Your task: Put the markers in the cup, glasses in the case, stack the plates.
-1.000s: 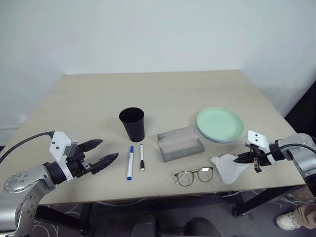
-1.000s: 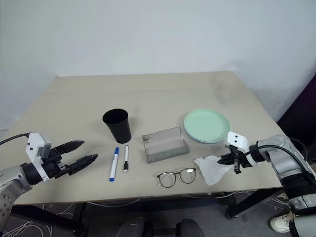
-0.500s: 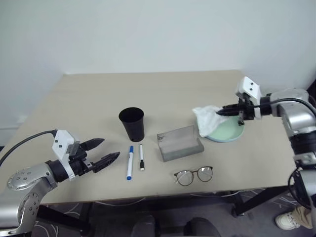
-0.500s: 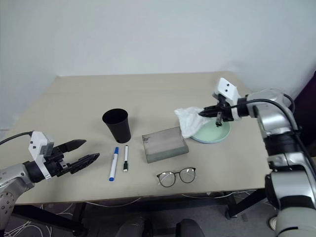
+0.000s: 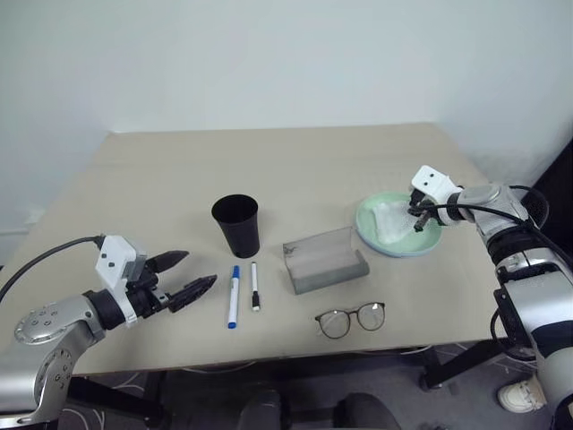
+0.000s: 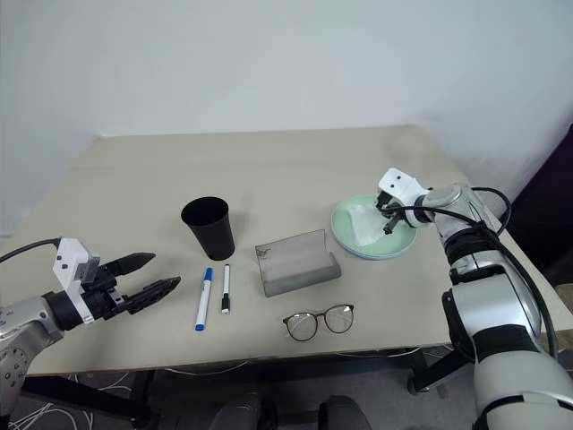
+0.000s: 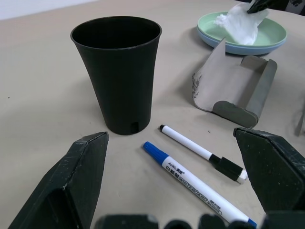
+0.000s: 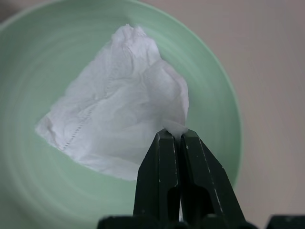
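Spread wide, the left gripper (image 5: 179, 277) jaws face the two slim white markers (image 7: 200, 169) lying lengthwise just ahead beside the black tapered cup (image 7: 117, 71), while the right gripper (image 8: 174, 139) jaws pinch crumpled white tissue (image 8: 119, 124) over the mint-green plate (image 8: 28, 76).

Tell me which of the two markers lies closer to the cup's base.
The shorter marker with the black cap: its bare tip ends just beside the cup. The longer blue marker lies on its far side, farther from the cup.

Matt black plastic cup (image 7: 117, 71); crumpled paper tissue (image 8: 119, 119); smooth plate (image 8: 38, 181).
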Robot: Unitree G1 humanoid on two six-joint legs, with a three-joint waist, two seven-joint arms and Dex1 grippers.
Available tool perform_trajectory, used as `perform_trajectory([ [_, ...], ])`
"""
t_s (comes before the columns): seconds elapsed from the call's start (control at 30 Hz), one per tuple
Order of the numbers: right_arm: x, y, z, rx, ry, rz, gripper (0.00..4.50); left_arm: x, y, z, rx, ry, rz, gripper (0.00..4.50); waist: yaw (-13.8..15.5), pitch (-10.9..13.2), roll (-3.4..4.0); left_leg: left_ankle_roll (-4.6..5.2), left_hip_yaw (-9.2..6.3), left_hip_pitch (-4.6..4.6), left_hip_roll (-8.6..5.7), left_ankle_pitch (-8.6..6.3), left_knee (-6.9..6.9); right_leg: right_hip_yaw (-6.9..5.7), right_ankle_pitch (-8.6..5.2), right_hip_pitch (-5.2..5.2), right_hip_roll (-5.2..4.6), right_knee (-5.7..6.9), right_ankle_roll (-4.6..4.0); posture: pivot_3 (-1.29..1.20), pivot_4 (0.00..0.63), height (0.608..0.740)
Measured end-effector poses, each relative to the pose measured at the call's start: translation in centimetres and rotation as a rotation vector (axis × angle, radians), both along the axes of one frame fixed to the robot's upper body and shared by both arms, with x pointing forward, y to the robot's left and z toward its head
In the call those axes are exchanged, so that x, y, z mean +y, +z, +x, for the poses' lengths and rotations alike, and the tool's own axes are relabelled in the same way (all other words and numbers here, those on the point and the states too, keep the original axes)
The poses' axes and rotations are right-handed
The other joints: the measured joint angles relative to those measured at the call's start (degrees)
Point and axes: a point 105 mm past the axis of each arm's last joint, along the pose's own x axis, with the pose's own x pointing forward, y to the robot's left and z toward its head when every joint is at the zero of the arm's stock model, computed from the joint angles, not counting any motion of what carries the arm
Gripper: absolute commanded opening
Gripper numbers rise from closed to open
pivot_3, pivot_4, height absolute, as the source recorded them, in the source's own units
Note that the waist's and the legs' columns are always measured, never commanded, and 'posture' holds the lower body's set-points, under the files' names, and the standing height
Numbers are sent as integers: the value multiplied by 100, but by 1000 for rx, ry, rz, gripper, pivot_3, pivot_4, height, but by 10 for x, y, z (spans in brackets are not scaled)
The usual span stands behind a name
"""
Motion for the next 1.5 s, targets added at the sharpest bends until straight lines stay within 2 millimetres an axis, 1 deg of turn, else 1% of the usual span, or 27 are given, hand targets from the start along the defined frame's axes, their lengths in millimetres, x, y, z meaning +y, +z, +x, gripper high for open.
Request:
perform_trajectory([
  [0.03, -1, 0, 0, -1, -2, -5, 59, 0, 0, 0, 2, 2, 0, 4500, 0, 0, 0, 0, -2, 3, 3, 0, 4, -3, 0, 5, 2, 1, 0, 0, 0, 740],
  [0.07, -2, -1, 0, 0, -3, -9, 430, 0, 0, 0, 2, 2, 0, 4500, 0, 0, 0, 0, -3, 4, 6, 0, 10, -5, 0, 7, 5, 3, 1, 0, 0, 740],
  [0.1, -2, -2, 0, 4, -4, -9, 588, 0, -1, 0, 3, 3, 0, 4500, 0, 0, 1, 0, -4, 5, 6, 0, 14, -6, 3, 9, 5, 4, 5, 0, 0, 740],
  [0.23, -1, -4, -1, 8, 7, -2, 1944, 0, 0, 1, 3, 4, -1, 4500, 0, 0, 5, 6, -3, 4, 5, 4, 27, -3, 18, 9, 4, 5, 22, 0, 0, 740],
  [0.3, 2, -1, -2, 20, 25, 32, 1944, -3, 4, 5, -13, -7, -2, 4500, 9, 1, 7, 7, -3, 4, 4, 3, 32, -5, 23, 8, 1, 4, 28, 0, 0, 740],
  [0.37, 9, 9, -4, 32, 69, 100, 1944, -11, 8, 10, -32, -35, -4, 4500, 17, 2, 10, 8, -3, 4, 1, 3, 35, -6, 27, 8, -2, 4, 32, 0, 0, 740],
  [0.5, 25, 45, -11, 17, 229, 215, 1944, -31, 13, 20, -55, -101, -10, 4500, 21, 2, 12, 12, -3, 3, 1, 5, 38, -7, 33, 12, -1, 3, 34, 0, 0, 740],
  [0.57, 32, 66, -22, 11, 348, 259, 1944, -43, 15, 26, -64, -137, -4, 4500, 30, 1, 12, 12, -6, 1, 1, 5, 38, -8, 33, 16, 0, 0, 34, 0, 0, 740],
  [0.6, 36, 75, -31, 16, 422, 282, 1944, -51, 17, 29, -73, -163, -5, 4500, 28, 0, 10, 13, -6, 2, 2, 5, 38, -9, 33, 16, 0, 0, 34, 0, 0, 740],
  [0.63, 39, 79, -38, 27, 471, 293, 1944, -57, 18, 31, -79, -182, -3, 4500, 25, -1, 9, 13, -8, 2, 2, 5, 39, -10, 33, 19, 0, -1, 35, 0, 0, 740],
  [0.7, 42, 76, -55, 81, 548, 318, 1944, -73, 19, 36, -84, -233, 3, 4500, 27, -2, 7, 16, -6, 2, 2, 4, 41, -7, 33, 25, 0, -2, 35, 0, 0, 740],
  [0.73, 43, 72, -61, 113, 569, 331, 1944, -81, 18, 37, -82, -261, -5, 4500, 27, -2, 7, 20, -6, 1, 2, 6, 42, -8, 33, 24, -1, -1, 35, 0, 0, 740],
  [0.77, 44, 65, -70, 157, 586, 350, 1944, -94, 16, 40, -74, -305, -11, 4500, 26, -1, 8, 24, -4, 1, 1, 8, 43, -7, 34, 24, -1, 0, 36, 0, 0, 740],
  [0.83, 47, 59, -79, 202, 605, 371, 1944, -110, 10, 42, -52, -368, -8, 4500, 24, 0, 11, 28, -1, 0, 1, 11, 45, -7, 36, 21, 0, 2, 38, 0, 0, 740],
  [0.93, 51, 57, -93, 241, 648, 373, 1944, -137, -1, 42, -15, -488, 19, 4500, 19, 0, 11, 32, -1, 1, 1, 13, 47, -6, 38, 21, 5, 3, 39, 0, 0, 740],
  [1.0, 49, 54, -101, 256, 663, 364, 1944, -148, -9, 40, 10, -550, 39, 4500, 25, 0, 11, 33, -4, 1, 1, 14, 49, -6, 38, 21, 5, 2, 39, 0, 0, 740],
  [1.1, 43, 45, -112, 303, 662, 345, 1944, -156, -22, 39, 59, -613, 78, 4500, 27, 1, 10, 34, -4, -1, 0, 14, 49, -5, 38, 18, 4, 1, 39, 0, 0, 740],
  [1.2, 36, 38, -123, 351, 673, 323, 1944, -168, -27, 39, 74, -687, 97, 4500, 52, 2, 11, 42, -8, -3, -5, 15, 52, -7, 37, 15, -4, 0, 38, 0, 0, 740],
  [1.3, 35, 38, -127, 358, 682, 324, 2553, -184, -25, 40, 56, -751, 104, 4500, 46, 2, 10, 48, -8, -3, -6, 12, 59, -3, 38, 16, -7, -2, 40, 0, 0, 740],
  [1.47, 36, 38, -128, 358, 687, 331, 4291, -198, -30, 32, 69, -831, 105, 4500, 28, 2, 10, 50, -11, -3, -5, 13, 58, -1, 40, 18, -5, -1, 43, 0, 0, 740],
  [1.5, 36, 38, -128, 355, 685, 331, 4469, -200, -32, 30, 74, -846, 108, 4500, 28, 2, 10, 50, -11, -4, -6, 13, 59, -1, 40, 18, -5, -1, 43, 0, 0, 740],
])
